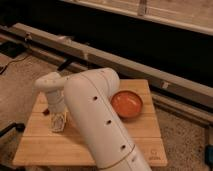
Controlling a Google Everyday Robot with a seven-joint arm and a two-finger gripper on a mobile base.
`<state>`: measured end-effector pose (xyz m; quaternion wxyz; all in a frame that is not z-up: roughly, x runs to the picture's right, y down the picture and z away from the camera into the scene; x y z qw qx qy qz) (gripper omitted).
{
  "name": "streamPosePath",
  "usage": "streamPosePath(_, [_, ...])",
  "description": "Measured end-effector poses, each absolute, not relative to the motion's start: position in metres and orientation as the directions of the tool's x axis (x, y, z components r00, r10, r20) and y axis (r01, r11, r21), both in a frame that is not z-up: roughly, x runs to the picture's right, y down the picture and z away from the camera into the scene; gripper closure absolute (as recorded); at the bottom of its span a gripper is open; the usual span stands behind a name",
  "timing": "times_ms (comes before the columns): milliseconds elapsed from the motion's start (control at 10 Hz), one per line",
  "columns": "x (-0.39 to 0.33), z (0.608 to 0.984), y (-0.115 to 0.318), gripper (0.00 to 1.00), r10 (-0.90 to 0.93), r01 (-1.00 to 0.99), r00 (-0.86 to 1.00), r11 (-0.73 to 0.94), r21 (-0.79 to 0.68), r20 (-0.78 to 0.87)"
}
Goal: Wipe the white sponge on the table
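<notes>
Wooden plank surface (45,150) with the big white arm (95,115) reaching across it and an orange bowl (127,103) just beside the arm. Gripper (58,127) points down over the left side in view, shut and empty, low over the surface.

Closed pincer (58,122) low on table (45,147), orange bowl (127,104) nearby

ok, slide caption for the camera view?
Shut gripper low over the wooden table, orange bowl beside the arm.
</notes>
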<state>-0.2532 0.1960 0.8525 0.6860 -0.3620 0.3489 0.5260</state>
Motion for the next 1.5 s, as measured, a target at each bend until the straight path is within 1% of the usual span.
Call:
streamPosePath(200, [-0.2531, 0.8525, 0.1961, 1.0, 0.469, -0.974, 0.203, 0.185, -0.13, -0.86])
streamPosePath(300, [-0.2532, 0.8525, 0.196, 0.98, 0.469, -0.974, 0.203, 0.185, -0.13, -0.86])
streamPosePath(500, [-0.2531, 0.8525, 0.196, 0.78, 0.469, -0.974, 0.203, 0.185, -0.13, -0.86])
streamPosePath(600, [-0.2531, 0.8526, 0.196, 0.7, 0.469, -0.974, 0.203, 0.185, -0.13, -0.86])
streamPosePath(800, [-0.2531, 0.8525, 0.1961, 0.48, 0.469, -0.974, 0.203, 0.185, -0.13, -0.86])
streamPosePath(1100, [-0.2534, 0.8525, 0.196, 0.22, 0.469, -0.974, 0.203, 0.184, -0.13, -0.859])
streamPosePath(1300, [-0.2533, 0.8524, 0.1961, 0.2, 0.469, -0.974, 0.203, 0.185, -0.13, -0.86])
streamPosePath(1400, [-0.2526, 0.8526, 0.1963, 0.22, 0.468, -0.974, 0.203, 0.185, -0.129, -0.86])
streamPosePath(1500, [-0.252, 0.8527, 0.1964, 0.28, 0.468, -0.974, 0.203, 0.186, -0.128, -0.86])
